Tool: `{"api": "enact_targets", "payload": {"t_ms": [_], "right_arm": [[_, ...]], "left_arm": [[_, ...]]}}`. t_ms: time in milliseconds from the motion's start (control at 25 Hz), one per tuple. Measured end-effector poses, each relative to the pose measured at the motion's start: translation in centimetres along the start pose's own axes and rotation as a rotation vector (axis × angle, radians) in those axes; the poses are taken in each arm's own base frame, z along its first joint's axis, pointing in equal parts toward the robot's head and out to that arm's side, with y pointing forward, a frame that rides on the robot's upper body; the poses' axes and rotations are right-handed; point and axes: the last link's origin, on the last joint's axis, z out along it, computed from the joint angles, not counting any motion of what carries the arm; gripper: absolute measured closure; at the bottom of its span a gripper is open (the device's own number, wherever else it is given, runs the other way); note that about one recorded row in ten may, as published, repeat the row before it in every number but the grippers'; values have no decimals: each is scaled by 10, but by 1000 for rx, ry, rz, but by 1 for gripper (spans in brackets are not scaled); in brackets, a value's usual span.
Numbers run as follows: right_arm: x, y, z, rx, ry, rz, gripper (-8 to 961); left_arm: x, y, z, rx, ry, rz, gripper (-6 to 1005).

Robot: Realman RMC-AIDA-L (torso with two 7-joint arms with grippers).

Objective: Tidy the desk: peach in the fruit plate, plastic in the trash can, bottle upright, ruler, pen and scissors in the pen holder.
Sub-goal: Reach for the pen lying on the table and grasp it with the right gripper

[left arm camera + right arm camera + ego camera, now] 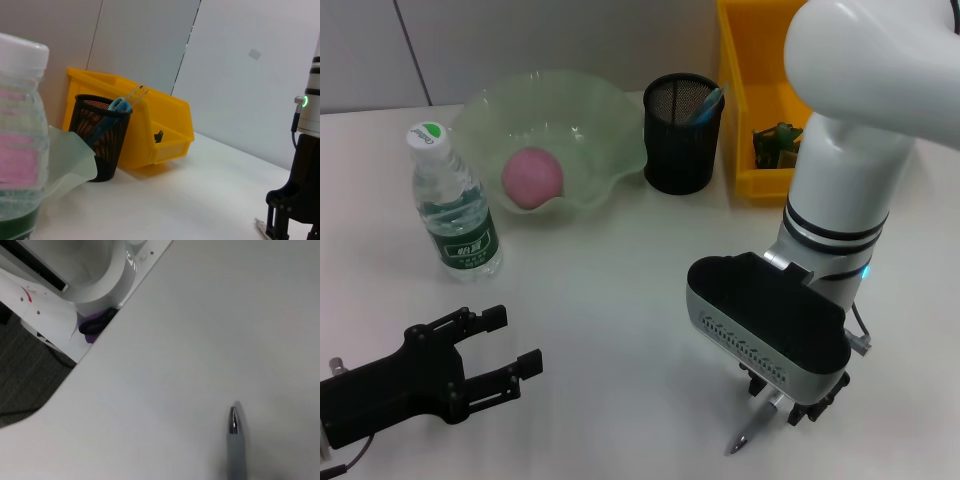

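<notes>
Head view: right pincer (775, 415) over the pen (744, 434), mostly hidden; left pincer (505, 355) open

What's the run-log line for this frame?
right claw: over pen | left claw: open, idle | bottle: upright | peach: in fruit plate

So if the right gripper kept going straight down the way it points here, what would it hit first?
The right gripper points down at the table with the pen at its fingers. Its fingers would most likely meet the pen or the tabletop first; nothing else shows beneath it, though the remaining gap is unclear.
</notes>
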Motion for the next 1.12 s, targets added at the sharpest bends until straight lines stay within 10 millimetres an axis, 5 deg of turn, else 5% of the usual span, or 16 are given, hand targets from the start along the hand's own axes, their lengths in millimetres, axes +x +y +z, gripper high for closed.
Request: {"api": "enact_targets", "payload": {"t_ms": [1120], "right_arm": [[-1, 0, 7, 15, 0, 2, 630]], "left_arm": [[-1, 0, -2, 2, -1, -2, 199]]}}
